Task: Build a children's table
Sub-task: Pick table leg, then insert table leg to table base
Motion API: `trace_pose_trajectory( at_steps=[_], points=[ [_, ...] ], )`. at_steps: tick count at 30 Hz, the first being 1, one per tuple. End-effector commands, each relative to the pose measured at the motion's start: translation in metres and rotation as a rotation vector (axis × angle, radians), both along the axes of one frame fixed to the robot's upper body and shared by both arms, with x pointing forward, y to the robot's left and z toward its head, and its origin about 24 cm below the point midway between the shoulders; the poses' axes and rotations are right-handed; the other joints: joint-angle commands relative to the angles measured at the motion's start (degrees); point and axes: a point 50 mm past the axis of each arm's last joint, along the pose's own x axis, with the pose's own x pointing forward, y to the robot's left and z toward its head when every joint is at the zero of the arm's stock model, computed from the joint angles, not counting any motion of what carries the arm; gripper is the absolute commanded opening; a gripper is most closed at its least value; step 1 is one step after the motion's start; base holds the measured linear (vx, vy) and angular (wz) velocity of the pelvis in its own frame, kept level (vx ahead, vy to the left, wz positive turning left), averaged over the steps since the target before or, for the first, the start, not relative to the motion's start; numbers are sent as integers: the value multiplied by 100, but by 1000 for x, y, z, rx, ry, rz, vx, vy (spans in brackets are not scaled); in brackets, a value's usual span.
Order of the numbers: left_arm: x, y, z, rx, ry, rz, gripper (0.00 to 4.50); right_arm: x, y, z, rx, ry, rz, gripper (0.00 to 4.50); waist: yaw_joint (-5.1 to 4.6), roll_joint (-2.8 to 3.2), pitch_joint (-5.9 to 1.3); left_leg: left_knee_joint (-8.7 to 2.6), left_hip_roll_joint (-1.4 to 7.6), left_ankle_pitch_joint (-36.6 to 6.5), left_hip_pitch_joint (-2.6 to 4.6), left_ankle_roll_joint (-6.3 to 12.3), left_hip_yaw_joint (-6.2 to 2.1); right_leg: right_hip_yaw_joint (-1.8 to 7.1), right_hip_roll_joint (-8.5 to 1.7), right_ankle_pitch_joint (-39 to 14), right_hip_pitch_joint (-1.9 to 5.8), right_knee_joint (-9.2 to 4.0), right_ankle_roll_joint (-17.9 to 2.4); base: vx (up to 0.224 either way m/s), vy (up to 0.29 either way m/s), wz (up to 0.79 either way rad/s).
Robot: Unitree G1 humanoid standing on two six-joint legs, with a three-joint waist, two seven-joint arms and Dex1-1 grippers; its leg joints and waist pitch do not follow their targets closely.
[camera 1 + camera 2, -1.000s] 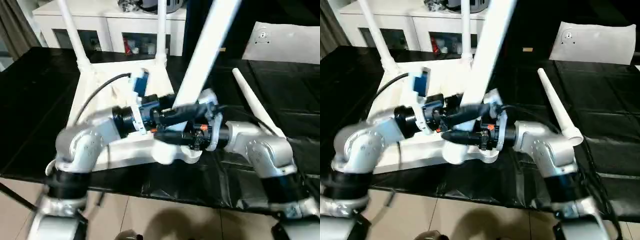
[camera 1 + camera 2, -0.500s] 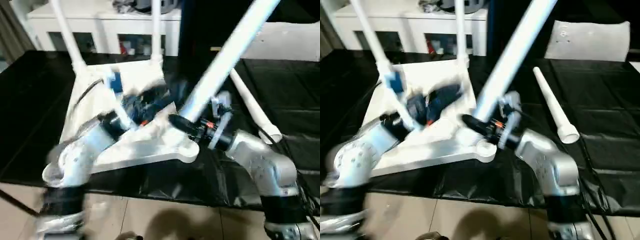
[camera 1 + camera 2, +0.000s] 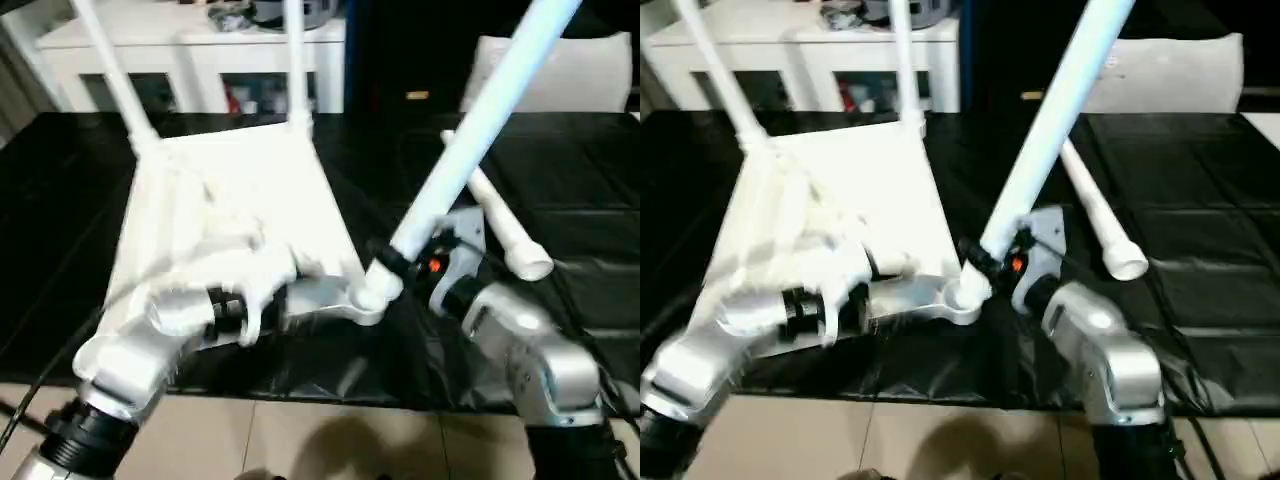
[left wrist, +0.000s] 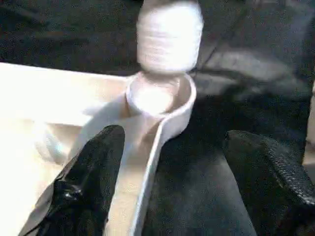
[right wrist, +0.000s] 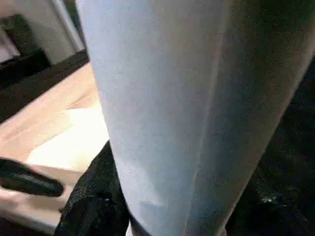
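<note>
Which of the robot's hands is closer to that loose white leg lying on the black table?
Right. The right gripper sits beside the loose leg; the left gripper is farther off, at the tabletop's corner.

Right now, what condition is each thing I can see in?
Tabletop: upside down on the black table.
Two far legs: upright in their sockets.
Held leg: tilted, its end just above the near corner socket.
Spare leg: lying loose.
Left gripper: open.
Right gripper: clamped on the held leg.

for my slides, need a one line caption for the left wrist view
Open left hand beside the tabletop corner socket, with a leg's end poised just above it.
</note>
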Motion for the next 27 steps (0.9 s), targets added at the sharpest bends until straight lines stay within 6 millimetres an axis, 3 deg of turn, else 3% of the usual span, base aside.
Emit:
trace_pose_trajectory(
  at_steps=[1, 3, 5, 10, 13, 18, 27],
  points=[
    [5, 4, -4, 53, -34, 9, 309, 1, -2, 7, -37, -77, -63, 193, -29, 36, -312, -462, 299, -1783, 86, -16, -237, 319, -464, -3112, 214, -639, 10, 0, 0, 0],
    [10, 7, -9, 58, -42, 32, 294, 0, -2, 11, -83, -176, -59, 193, -43, 2, -327, -452, 283, -1770, 80, -19, -227, 317, -472, -3097, 220, -653, 66, 0, 0, 0],
    [13, 8, -11, 48, -46, 38, 273, -1, -1, 11, -66, -184, -63, 193, -42, 25, -330, -449, 285, -1742, 83, 26, -227, 319, -471, -3074, 222, -649, 79, 0, 0, 0],
    [16, 9, -15, 42, -40, 47, 228, -1, 2, 15, -54, -232, -39, 193, -18, 7, -346, -466, 324, -1638, 55, 127, -226, 348, -481, -2619, 241, -583, -203, 0, 0, 0],
    [15, 14, -19, 61, -10, 37, 205, -7, 6, 8, -66, -118, 61, 193, -8, 5, -344, -471, 336, -1547, 51, 173, -229, 358, -470, -2523, 269, -564, -257, 0, 0, 0],
    [12, 16, -23, 71, 23, -3, 165, -8, 5, 4, -89, -129, 92, 193, -8, 31, -330, -475, 339, -1661, 67, 127, -231, 352, -493, -2774, 245, -595, -222, 0, 0, 0],
    [13, 24, -27, 128, 77, -47, 93, -6, 13, 9, -59, -112, 188, 193, -14, 27, -331, -481, 342, -1767, 76, 107, -236, 359, -491, -2683, 249, -590, -302, 0, 0, 0]
  ],
)
